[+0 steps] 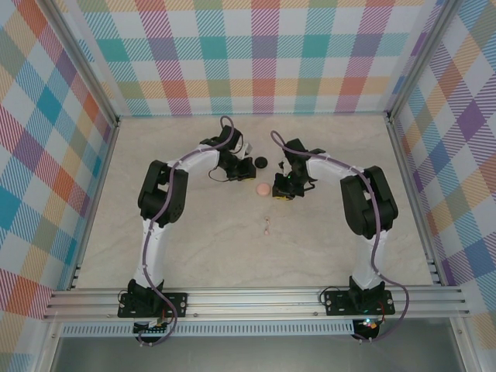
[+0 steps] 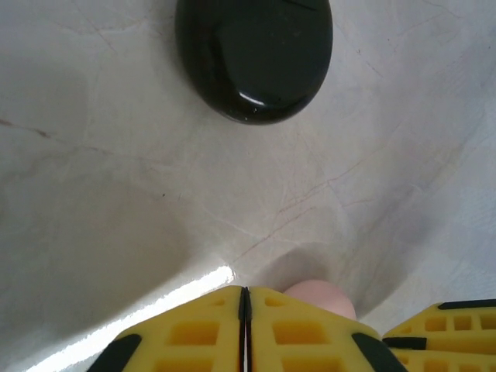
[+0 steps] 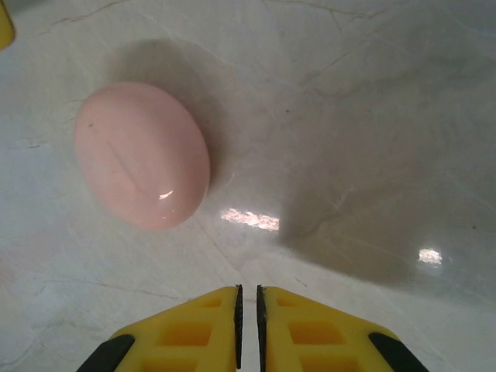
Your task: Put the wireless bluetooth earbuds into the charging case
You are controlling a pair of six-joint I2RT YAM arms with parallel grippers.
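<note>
Beyond the matt yellow plastic left fingers (image 2: 194, 333), the black charging case (image 2: 254, 58) gleams glossy; the pink charging case (image 3: 142, 155) likewise; marbled tabletop (image 3: 372, 116) shiny-smooth.

White-and-black arms (image 1: 153, 246), purple cables (image 1: 377, 256), yellow fingers (image 2: 194, 333).

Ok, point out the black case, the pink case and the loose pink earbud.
black case (image 2: 254, 58), left wrist view, middle of its glossy top.
pink case (image 3: 142, 155), right wrist view, middle of its top.
pink earbud (image 1: 266, 226), top view, its middle.
</note>
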